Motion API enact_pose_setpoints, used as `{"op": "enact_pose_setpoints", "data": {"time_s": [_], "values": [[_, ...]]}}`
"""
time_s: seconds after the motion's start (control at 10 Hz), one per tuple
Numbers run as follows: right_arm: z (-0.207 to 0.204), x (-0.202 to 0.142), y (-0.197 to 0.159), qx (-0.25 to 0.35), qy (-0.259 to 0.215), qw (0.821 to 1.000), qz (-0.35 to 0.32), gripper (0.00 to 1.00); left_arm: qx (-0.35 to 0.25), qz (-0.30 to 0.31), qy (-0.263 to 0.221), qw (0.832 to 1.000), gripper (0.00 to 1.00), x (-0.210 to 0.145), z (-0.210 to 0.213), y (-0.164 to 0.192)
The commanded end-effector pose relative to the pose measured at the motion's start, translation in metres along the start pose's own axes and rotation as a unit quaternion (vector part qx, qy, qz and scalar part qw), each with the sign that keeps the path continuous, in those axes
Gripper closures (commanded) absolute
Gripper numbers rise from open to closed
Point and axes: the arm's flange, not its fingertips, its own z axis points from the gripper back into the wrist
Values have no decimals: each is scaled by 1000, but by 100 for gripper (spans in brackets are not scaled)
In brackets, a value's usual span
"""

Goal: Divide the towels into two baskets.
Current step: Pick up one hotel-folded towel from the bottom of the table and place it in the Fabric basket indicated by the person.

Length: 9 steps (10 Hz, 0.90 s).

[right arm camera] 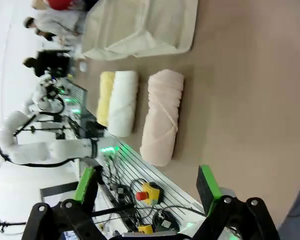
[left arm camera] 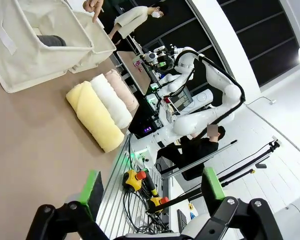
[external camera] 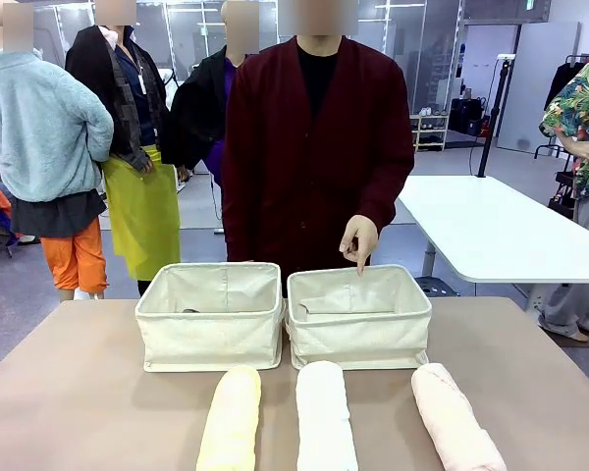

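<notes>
Two cream canvas baskets stand side by side mid-table, the left one (external camera: 211,339) and the right one (external camera: 363,343). In front of them lie three rolled towels: pale yellow (external camera: 231,417), white (external camera: 326,417) and pale pink (external camera: 455,417). A dark grey towel (left arm camera: 52,41) rests inside the nearer basket (left arm camera: 15,60) in the left wrist view. My left gripper (left arm camera: 152,186) hangs open off the table's near edge, well short of the yellow towel (left arm camera: 95,115). My right gripper (right arm camera: 146,183) is open too, nearest the pink towel (right arm camera: 162,117).
A person in a dark red cardigan stands behind the baskets, one hand (external camera: 359,240) pointing down into the right basket. A white table (external camera: 491,231) stands behind to the right. Control boxes and cables (right arm camera: 147,192) lie below the table's near edge.
</notes>
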Motion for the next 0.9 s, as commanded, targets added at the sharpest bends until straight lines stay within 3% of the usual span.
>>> {"op": "enact_pose_setpoints", "data": {"time_s": [0.0, 0.5, 0.8], "values": [[-63, 0, 23, -74, 43, 996, -29, 0, 4, 2, 7, 1000, 0, -1, 4, -5], [-202, -37, 27, -156, -15, 987, -24, 0, 4, 2, 7, 1000, 0, -1, 4, -5], [-249, -46, 27, -166, -2, 986, -9, 0, 4, 2, 7, 1000, 0, -1, 4, -5]]}}
